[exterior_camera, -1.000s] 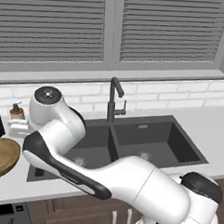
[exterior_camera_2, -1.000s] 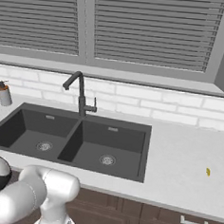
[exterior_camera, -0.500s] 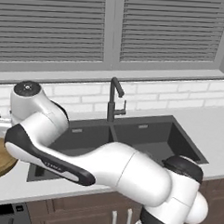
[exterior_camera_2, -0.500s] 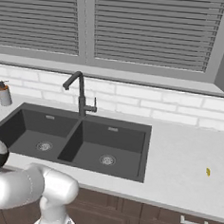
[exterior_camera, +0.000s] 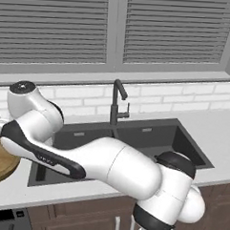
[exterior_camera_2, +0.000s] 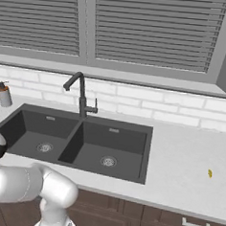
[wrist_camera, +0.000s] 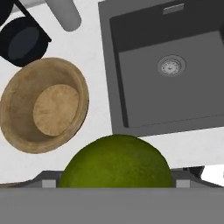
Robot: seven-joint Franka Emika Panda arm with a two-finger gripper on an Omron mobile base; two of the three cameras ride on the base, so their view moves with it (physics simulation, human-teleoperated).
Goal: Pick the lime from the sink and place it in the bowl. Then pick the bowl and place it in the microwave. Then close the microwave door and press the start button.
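Sitting at the far left of the counter (exterior_camera: 17,198) in the left base view is the bowl (exterior_camera: 0,161), its wooden rim partly hidden behind the arm's wrist. In the hand view the bowl (wrist_camera: 43,105) is lying open and empty beside the sink (wrist_camera: 175,65), with a dark round pan (wrist_camera: 22,43) just past it. Moving rightward, the arm is reaching out over that left end, and the lime (wrist_camera: 116,162) is riding at the bottom of the hand view, pressed up close to the camera and hanging above the counter between bowl and sink. The end effector's (wrist_camera: 116,183) jaws are standing wide, and judging by how the fruit is sitting square between the two fingertip blocks, they are clamped on the lime across its widest part.

The lime is looking light, firm and glossy, so it is probably apt to squirt out of a pinch taken off centre; holding it across the middle is the safe choice. Further right, both basins of the sink (exterior_camera_2: 79,141) are lying bare in the right base view, with the faucet (exterior_camera_2: 80,95) standing behind them and a soap bottle (exterior_camera_2: 4,96) off at the back. The bowl, being wide, stiff and shallow, will likely need gripping at its rim (wrist_camera: 81,94).
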